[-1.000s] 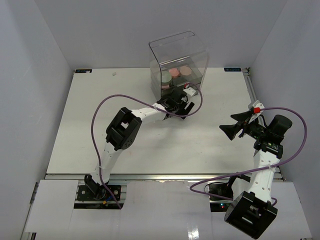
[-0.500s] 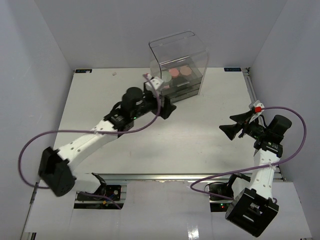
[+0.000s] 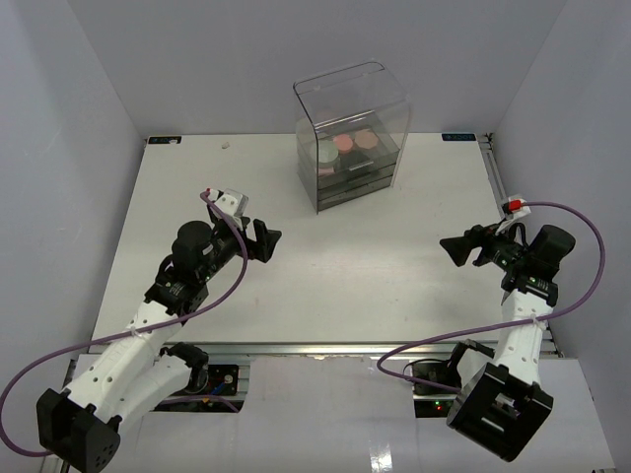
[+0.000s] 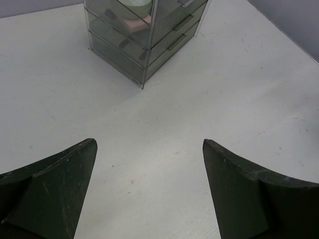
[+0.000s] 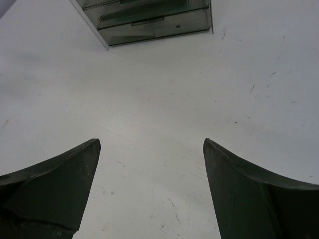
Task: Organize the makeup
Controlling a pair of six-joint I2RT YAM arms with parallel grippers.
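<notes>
The makeup shows inside the clear box [image 3: 350,133] at the back: two round pink compacts [image 3: 356,142] and a pale round compact [image 3: 327,153] lie on top of its dark drawers. In the left wrist view the box [image 4: 164,37] stands ahead, with a pale round compact [image 4: 138,5] and a pink pad [image 4: 134,23] behind its wall. My left gripper [image 3: 264,239] [image 4: 148,143] is open and empty over bare table, well short of the box. My right gripper [image 3: 456,247] [image 5: 151,142] is open and empty at the right, pointing at the box [image 5: 149,20]. Brushes, sachets and the black compact are out of view.
The white table [image 3: 375,266] is walled by grey panels at the left, right and back. Purple cables loop from both arms. The drawers of the box are pushed in.
My left arm has pulled back from the front of the box to the near left, its gripper empty. The right gripper has shifted only slightly.
</notes>
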